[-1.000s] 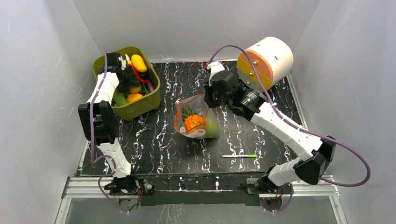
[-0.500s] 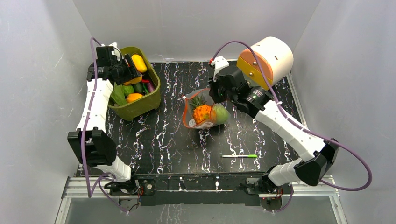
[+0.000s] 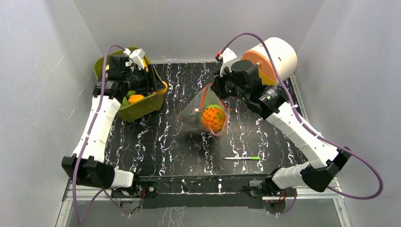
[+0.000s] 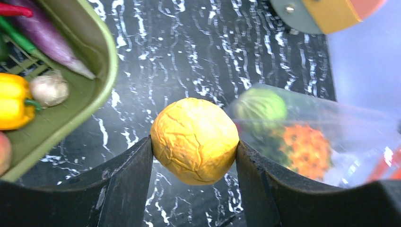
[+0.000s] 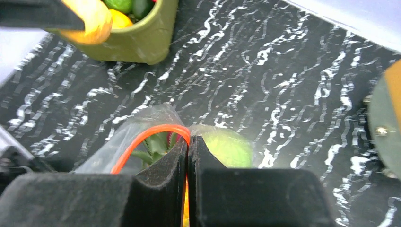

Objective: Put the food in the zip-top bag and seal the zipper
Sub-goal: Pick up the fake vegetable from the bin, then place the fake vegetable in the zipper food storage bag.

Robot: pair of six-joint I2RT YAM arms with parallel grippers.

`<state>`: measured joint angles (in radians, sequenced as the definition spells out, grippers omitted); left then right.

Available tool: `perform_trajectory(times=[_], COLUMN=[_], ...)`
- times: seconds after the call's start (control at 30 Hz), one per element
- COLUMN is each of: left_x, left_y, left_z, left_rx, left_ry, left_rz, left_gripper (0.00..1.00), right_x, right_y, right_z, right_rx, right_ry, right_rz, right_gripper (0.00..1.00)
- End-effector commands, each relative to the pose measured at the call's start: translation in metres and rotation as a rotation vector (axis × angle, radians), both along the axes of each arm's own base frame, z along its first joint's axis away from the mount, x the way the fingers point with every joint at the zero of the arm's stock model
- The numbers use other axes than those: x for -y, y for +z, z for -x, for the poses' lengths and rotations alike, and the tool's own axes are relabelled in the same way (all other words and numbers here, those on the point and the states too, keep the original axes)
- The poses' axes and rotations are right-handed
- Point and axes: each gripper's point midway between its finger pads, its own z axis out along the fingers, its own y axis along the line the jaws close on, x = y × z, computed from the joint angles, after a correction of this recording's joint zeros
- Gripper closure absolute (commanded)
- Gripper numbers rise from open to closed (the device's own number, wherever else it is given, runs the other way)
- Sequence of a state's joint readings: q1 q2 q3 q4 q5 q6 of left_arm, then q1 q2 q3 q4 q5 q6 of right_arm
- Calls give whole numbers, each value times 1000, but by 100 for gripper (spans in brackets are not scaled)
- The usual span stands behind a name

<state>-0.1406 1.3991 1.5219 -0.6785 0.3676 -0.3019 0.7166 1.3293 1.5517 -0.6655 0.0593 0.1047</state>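
- Two arms share the job in the overhead view. The right pincer [image 3: 213, 91] is clamped on the mouth edge of the zip-top bag [image 3: 194, 113] and holds it up over the middle of the counter [image 3: 156, 142]. An orange pineapple [image 3: 213, 118] is already inside. The left pincer [image 3: 158, 86] hovers at the rim of the green bin [image 3: 108, 64] near the far-left corner. Judged from this, the loading step is in hand and sealing is not yet begun.
- Left wrist view: the fingers stand about half spread and grip a round, crackled yellow piece [image 4: 195, 140] from both sides, clear of the counter. The bin wall lies to the left. The bag lies ahead to the right, with a green cabbage [image 4: 260, 109] beside the pineapple.
- Right wrist view: the jaws are pressed fully together on the zipper [image 5: 151, 135], whose red-orange strip loops out to the left, so the mouth gapes a little. The next move probably calls for carrying the yellow piece across to that opening, lining it up above the loop and only then letting go. The mouth looks narrow, so a drop off to one side could miss.
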Motion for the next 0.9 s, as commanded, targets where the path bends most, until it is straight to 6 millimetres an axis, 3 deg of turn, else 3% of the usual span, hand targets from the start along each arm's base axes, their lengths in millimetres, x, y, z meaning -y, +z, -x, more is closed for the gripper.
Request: perform_trajectory(times=[0.0,0.1,0.17,0.33,0.5,0.67,0.87], left_x=[23,34,37,43,56,74,109], left_y=[34,45,52,66,62,64,50], left_z=[37,52,58,67,74,83,91], left_rx=[75,87,102,127,112,112,25], left_ry=[-113,-149,-161,-189,-210,-239,-274], left_rz=[148,228,261,312,359,415,567], left_gripper=[62,63,63,65,67,67,68], right_x=[-21,-34,-39,-27,-34,-36,-33], right_y=[49,50,39,6,-6,-20,-22], right_z=[-6,-5,-9,-26,-27,-29,-25], right_rx=[-34,-131,-190,-266,-362,-388,-376], right_ry=[38,42,6,-177,-252,-280,-277], right_rz=[-258,-379,-416,-427,-547,-553,-567], right_gripper=[100,100,100,100,100,100,100])
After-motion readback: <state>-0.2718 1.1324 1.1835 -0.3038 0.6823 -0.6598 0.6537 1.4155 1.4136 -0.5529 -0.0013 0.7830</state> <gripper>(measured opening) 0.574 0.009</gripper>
